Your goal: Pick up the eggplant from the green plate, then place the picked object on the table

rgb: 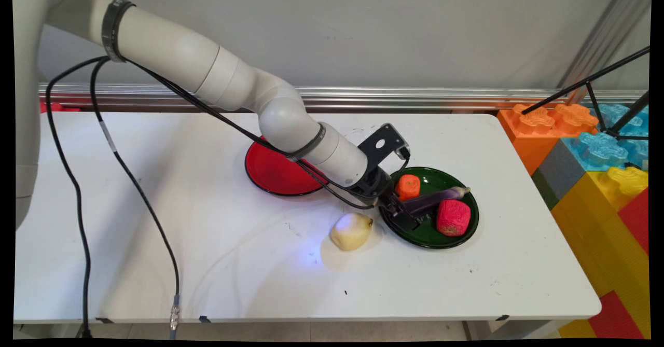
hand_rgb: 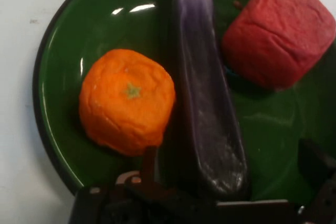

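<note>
My gripper [rgb: 403, 213] [hand_rgb: 232, 157] hangs low over the near left part of a green plate [rgb: 430, 243] [hand_rgb: 63, 77]. It is open, and its fingers straddle the thick end of a purple eggplant [rgb: 436, 197] [hand_rgb: 207, 98] lying across the plate. Neither finger visibly touches the eggplant. In the hand view an orange fruit [rgb: 408, 186] [hand_rgb: 127, 99] sits left of the eggplant, close to the left finger [hand_rgb: 149, 161]. A red fruit [rgb: 453, 217] [hand_rgb: 281, 30] sits on the plate at the eggplant's other side.
A pale yellow fruit [rgb: 351, 230] lies on the table just left of the green plate. Partly hidden behind the arm is an empty red plate [rgb: 272, 173]. Big coloured toy blocks [rgb: 596, 170] stand past the table's right edge. Black cables [rgb: 129, 176] hang over the left side.
</note>
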### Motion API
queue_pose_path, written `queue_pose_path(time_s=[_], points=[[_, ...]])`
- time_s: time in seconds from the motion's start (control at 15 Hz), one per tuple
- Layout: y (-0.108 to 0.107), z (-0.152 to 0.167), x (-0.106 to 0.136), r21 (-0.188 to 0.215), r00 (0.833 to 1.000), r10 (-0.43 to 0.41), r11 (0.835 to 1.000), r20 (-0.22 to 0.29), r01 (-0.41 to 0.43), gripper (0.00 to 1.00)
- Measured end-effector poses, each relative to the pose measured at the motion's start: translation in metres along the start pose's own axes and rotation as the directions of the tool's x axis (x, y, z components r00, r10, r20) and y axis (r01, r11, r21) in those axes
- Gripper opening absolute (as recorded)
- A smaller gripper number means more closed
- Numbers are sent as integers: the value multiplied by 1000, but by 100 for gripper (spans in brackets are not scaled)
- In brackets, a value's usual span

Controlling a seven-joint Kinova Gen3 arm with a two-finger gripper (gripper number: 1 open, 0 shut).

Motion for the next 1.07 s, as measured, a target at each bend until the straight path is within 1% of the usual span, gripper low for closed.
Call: queue_pose_path(time_s=[0.2,0.27,0.8,1.07], points=[[-1,1,0,2,1000,5,1000,1,-5,100],[-1,0,0,3,1000,8,1000,2,-8,0],[-1,-2,-2,15,1000,19,1000,14,-19,0],[1,-15,8,14,1000,10,1000,-10,-10,0]])
